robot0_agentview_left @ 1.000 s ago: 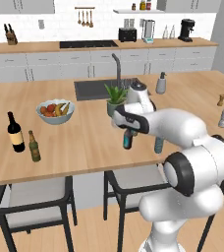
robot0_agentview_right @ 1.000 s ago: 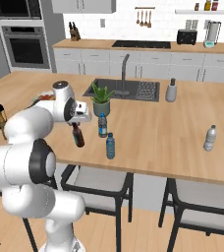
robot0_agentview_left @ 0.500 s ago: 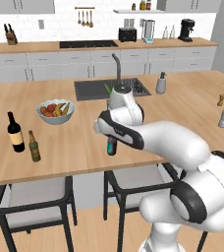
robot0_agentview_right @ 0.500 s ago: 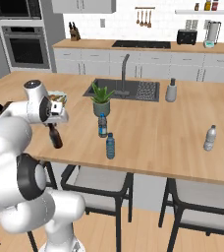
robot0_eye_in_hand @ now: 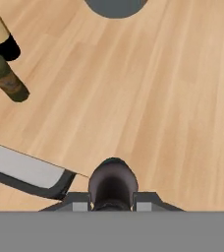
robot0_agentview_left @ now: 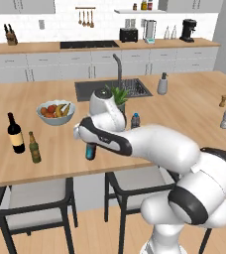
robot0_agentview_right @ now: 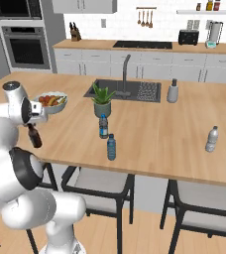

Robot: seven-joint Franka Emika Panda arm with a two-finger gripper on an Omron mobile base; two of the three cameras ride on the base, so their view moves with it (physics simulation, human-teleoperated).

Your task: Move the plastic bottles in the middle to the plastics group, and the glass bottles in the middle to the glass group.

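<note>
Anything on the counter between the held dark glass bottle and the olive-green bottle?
Nothing: in the left base view only bare wooden counter lies between the dark glass bottle in the jaws and the olive-green bottle. The fruit bowl sits further back.

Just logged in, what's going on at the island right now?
The arm's end effector is shut on the dark glass bottle and holds it over the counter, on the side where the wine bottle and the olive-green bottle stand. Two blue plastic bottles stand mid-counter near the potted plant. The pale clear-grey bottle stands far off on the other side.
</note>
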